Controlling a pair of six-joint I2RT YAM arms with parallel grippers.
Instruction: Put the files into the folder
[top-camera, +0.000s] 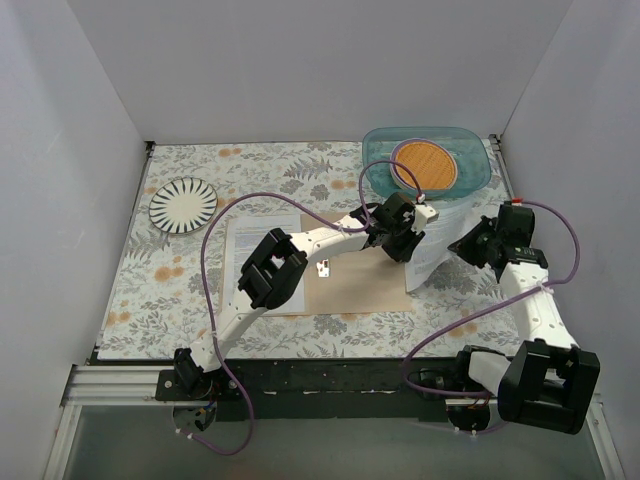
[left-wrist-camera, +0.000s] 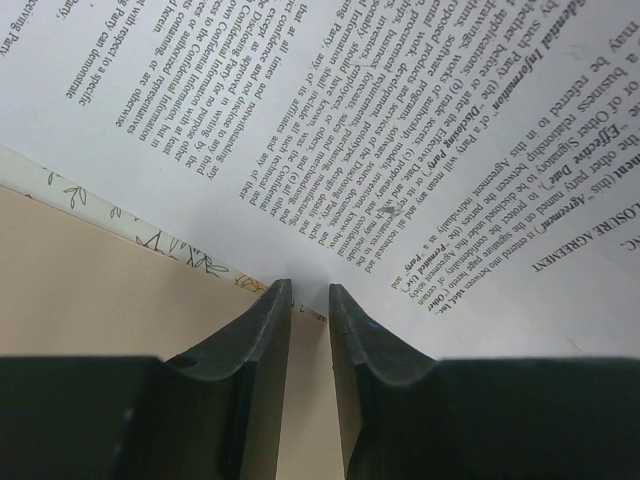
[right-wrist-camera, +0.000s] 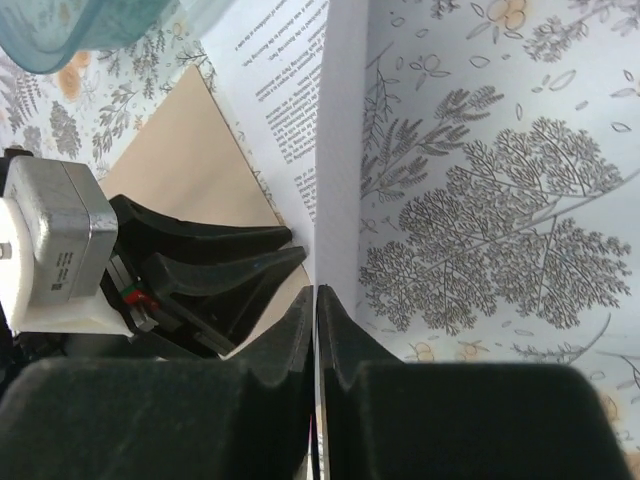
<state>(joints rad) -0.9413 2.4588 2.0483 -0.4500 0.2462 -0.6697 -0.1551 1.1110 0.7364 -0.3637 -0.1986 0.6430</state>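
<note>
My right gripper (right-wrist-camera: 314, 292) clamps 1 sheet (right-wrist-camera: 285, 100) by its edge, upright, long axis running away from my jaws, folder (right-wrist-camera: 180, 160) flat just left of it; left gripper (left-wrist-camera: 310, 290), nearer the folder, stands slightly parted.

Matt white paper files (left-wrist-camera: 400, 150), matt tan cardboard folder (top-camera: 360, 288)

The upheld sheet (top-camera: 436, 256) stands between left claw (top-camera: 411, 247) and right claw (top-camera: 461, 246), blue tub (top-camera: 478, 165) close behind
</note>
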